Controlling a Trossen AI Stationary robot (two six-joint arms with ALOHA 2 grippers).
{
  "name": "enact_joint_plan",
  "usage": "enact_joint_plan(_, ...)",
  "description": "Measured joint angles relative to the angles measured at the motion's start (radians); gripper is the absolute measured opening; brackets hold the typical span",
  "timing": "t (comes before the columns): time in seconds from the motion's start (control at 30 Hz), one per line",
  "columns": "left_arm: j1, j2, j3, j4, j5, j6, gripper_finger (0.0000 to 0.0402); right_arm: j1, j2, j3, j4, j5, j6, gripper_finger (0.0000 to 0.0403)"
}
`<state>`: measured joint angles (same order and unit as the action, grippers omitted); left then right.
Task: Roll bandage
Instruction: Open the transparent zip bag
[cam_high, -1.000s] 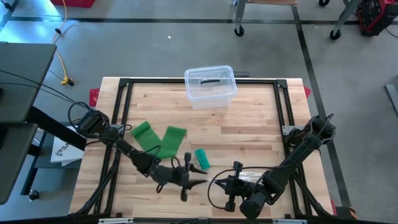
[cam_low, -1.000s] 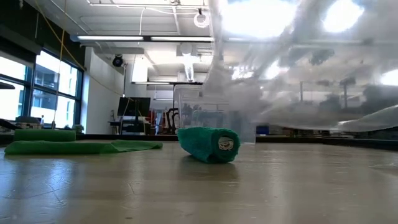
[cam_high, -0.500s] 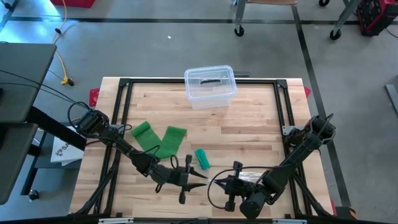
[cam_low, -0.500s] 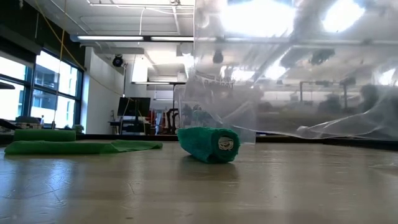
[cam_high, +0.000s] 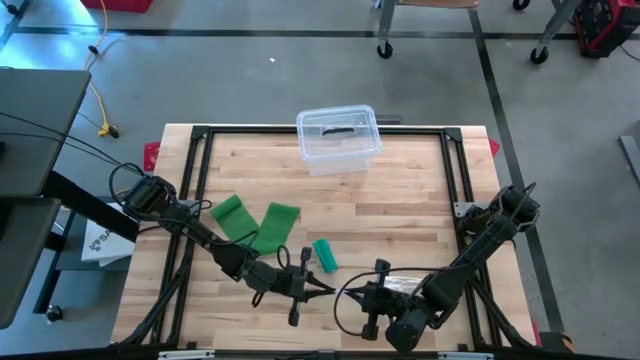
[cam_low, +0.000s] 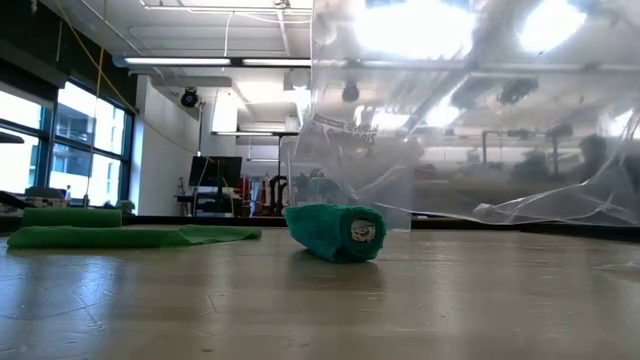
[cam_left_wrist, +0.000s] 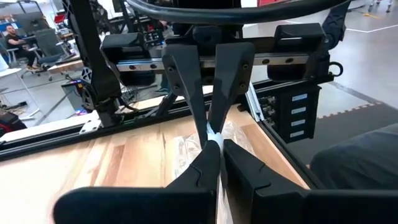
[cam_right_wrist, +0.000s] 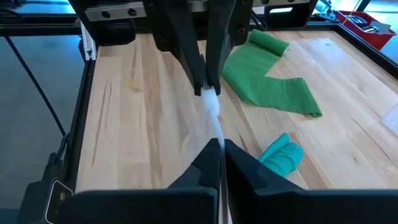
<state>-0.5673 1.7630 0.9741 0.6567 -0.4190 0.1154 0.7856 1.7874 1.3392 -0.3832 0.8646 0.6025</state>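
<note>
A clear plastic bag hangs between my two grippers near the table's front edge. My left gripper and my right gripper face each other tip to tip, both shut on it. A teal rolled bandage lies on its side on the wood just beyond them. Farther left a partly unrolled green bandage lies bent. My left gripper pinches a bunched bit of the bag's upper edge between its two fingertips. The fingers come level from the table's left. The bag hangs slack below them. My right gripper pinches the same bunched edge between its fingertips, level from the table's right, meeting the left fingers tip to tip. A short white twist of plastic runs between the two holds.
A clear lidded box stands at the table's far edge, centre. Black frame rails run along the table's sides. Bare wood lies right of the bandages.
My left gripper has shut, taking hold of the bag's edge right next to my right gripper's fingertips. The bag, swinging and blurred a second ago, now hangs spread and still.
</note>
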Motion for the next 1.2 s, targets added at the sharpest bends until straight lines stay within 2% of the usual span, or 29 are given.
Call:
enact_joint_plan(0.17,0.004,0.000,0.000,-0.006,0.002,0.000,0.0008,0.000,0.000,0.000,0.000,0.000,0.000,0.0000)
enact_joint_plan(0.43,0.004,-0.016,0.000,-0.092,-0.005,-0.036,0.0097,0.000,0.000,0.000,0.000,0.000,0.000,0.0000)
enact_joint_plan(0.57,-0.006,-0.016,0.000,-0.071,-0.005,-0.054,0.0115,0.000,0.000,0.000,0.000,0.000,0.000,0.0000)
enact_joint_plan(0.7,-0.019,-0.016,0.000,-0.035,-0.014,-0.055,0.0103,0.000,0.000,0.000,0.000,0.000,0.000,0.0000)
enact_joint_plan(1.03,-0.019,-0.016,0.000,-0.033,-0.039,-0.083,0.0012,0.000,0.000,0.000,0.001,0.000,0.000,0.0000)
enact_joint_plan(1.2,-0.015,-0.008,0.000,-0.036,-0.038,-0.104,0.0022,0.000,0.000,0.000,0.000,0.000,0.000,0.0000)
